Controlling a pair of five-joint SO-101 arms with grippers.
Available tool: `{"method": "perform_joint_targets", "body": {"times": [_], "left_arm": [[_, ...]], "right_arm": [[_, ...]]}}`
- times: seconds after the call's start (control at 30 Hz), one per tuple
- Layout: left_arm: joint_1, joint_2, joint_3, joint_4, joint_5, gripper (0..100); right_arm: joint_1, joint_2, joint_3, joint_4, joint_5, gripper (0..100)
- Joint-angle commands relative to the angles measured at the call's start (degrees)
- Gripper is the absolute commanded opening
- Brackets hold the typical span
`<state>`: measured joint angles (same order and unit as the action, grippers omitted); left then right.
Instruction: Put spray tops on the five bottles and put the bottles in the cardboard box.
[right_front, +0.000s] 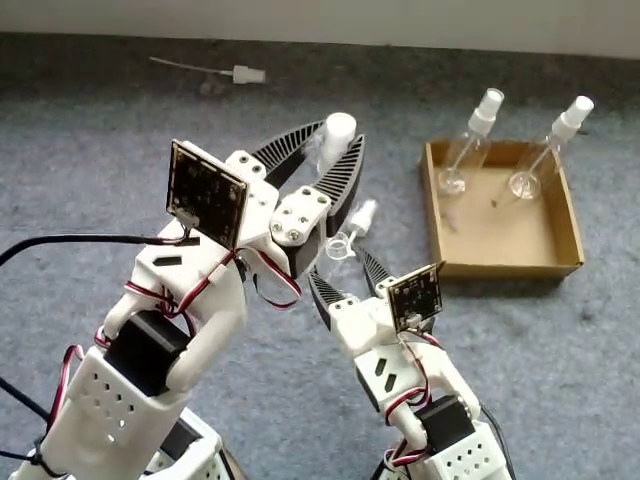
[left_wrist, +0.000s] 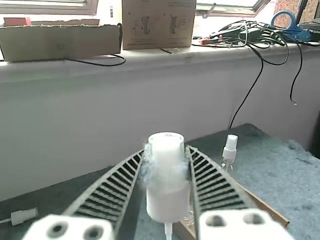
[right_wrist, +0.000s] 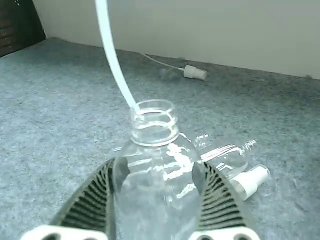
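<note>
A clear bottle (right_wrist: 152, 150) sits clamped in the right gripper (right_wrist: 155, 170) with its threaded neck open, and the thin dip tube (right_wrist: 114, 55) of a white spray top (left_wrist: 166, 175) reaches into that neck – the top itself pinched in the left gripper (left_wrist: 166, 150). Two capped bottles (right_front: 472, 140) lean in the shallow cardboard box (right_front: 500, 262). Loose clear bottles (right_wrist: 225, 152) lie on their sides just beyond the held one – a spare spray top (right_wrist: 195, 73) lies farther off

No legible text; blurred print on the windowsill carton (left_wrist: 158, 24)
</note>
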<state>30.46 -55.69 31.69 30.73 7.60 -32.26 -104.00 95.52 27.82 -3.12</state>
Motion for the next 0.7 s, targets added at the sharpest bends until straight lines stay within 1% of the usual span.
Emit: {"method": "perform_joint_targets", "body": {"times": [0.0, 0.33, 0.67], "left_arm": [[1.0, -0.9, -3.7, 0.0, 2.5, 0], [0.5, -1.0, -8.0, -0.7, 2.1, 0], [0.9, -0.9, -5.3, -0.6, 2.5, 0]], "right_arm": [[-0.3, -0.7, 9.1, 0.1, -0.1, 1.9], [-0.3, -0.7, 9.1, 0.1, -0.1, 1.9], [-0.3, -0.7, 9.1, 0.1, -0.1, 1.9]]}}
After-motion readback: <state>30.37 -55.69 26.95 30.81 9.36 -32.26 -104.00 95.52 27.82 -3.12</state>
